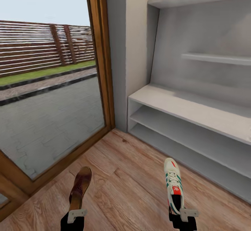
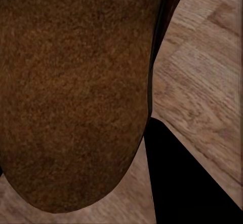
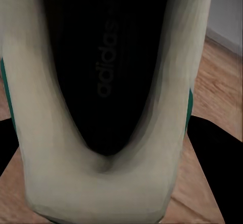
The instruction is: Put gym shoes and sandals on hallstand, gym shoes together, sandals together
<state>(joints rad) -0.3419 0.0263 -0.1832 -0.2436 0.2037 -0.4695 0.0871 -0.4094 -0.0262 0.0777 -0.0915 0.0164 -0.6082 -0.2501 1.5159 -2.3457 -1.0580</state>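
Note:
In the head view my left gripper (image 1: 76, 215) is shut on the heel end of a dark brown sandal (image 1: 81, 187), which points forward above the corridor floor (image 1: 129, 182). Its brown insole (image 2: 71, 92) looms close in the left wrist view. At the lower right, my right gripper (image 1: 183, 214) is shut on the heel of a white gym shoe (image 1: 173, 184) with green stripes and a red tongue, toe pointing toward the hallstand (image 1: 195, 110). The shoe's dark inside and pale heel rim (image 3: 101, 183) show in the right wrist view. The hallstand's bench and two lower shelves stand bare ahead on the right.
A tall glass door with a wooden frame (image 1: 101, 67) runs along the left, with paving and a fence outside. A grey wall corner (image 1: 118, 49) stands between the door and the hallstand. Stepped wall shelves (image 1: 216, 58) rise above the bench.

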